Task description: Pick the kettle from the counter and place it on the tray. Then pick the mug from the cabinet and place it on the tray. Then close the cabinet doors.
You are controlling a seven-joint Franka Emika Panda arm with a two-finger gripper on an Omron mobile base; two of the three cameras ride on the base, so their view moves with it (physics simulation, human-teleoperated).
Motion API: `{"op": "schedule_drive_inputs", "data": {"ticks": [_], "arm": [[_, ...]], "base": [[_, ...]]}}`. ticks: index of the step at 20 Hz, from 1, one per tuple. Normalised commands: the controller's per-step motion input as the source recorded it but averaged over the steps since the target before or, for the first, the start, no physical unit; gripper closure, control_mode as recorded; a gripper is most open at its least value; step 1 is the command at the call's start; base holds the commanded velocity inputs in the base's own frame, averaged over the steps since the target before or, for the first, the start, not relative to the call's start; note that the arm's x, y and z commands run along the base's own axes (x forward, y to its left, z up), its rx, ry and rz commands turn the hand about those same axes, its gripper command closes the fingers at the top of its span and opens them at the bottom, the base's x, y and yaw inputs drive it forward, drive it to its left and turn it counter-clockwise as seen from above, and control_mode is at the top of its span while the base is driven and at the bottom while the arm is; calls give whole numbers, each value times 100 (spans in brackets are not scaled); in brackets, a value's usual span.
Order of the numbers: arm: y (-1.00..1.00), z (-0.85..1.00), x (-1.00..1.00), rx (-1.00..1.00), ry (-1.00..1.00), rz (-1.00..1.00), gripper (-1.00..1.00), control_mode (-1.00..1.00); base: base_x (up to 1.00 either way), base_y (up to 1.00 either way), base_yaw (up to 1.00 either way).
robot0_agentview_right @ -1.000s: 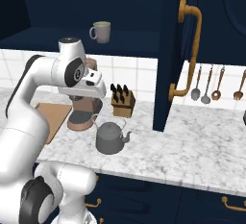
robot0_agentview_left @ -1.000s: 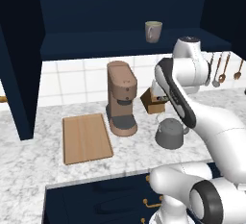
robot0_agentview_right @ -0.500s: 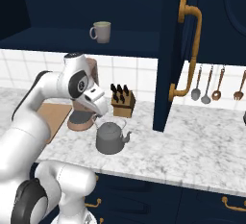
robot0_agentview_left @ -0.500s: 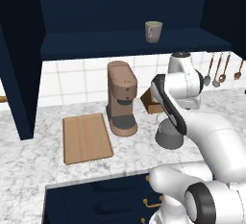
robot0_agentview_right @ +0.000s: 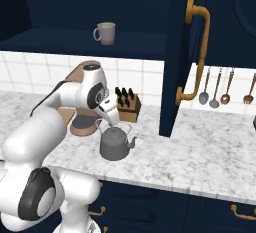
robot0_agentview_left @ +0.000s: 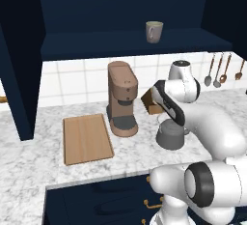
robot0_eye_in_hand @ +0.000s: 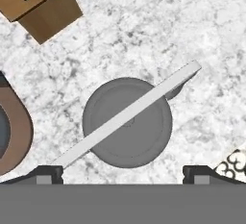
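The gripper (robot0_eye_in_hand: 123, 172) is hanging wide open directly over the kettle (robot0_eye_in_hand: 127, 122) in the hand view, while in the left base view the kettle (robot0_agentview_left: 170, 134) is sitting near the counter's (robot0_agentview_left: 29, 159) front edge, right of the coffee machine (robot0_agentview_left: 122, 98) and tray (robot0_agentview_left: 87, 137), and in the right base view the mug (robot0_agentview_right: 105, 33) is standing on the cabinet (robot0_agentview_right: 75, 39) shelf.

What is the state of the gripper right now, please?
Gripper: open, holding nothing, poised right above the kettle with its fingers spread either side.
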Motion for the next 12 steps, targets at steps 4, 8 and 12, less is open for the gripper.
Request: {"op": "schedule_drive_inputs", "data": {"ticks": [4, 8, 12], "arm": [[-11, -23, 38, 7, 0, 0, -100, -100], [-12, -19, 26, 1, 0, 0, -100, -100], [-4, -20, 17, 0, 0, 0, -100, -100]], "base": [[0, 0, 0], [0, 0, 0], [0, 0, 0]]}}
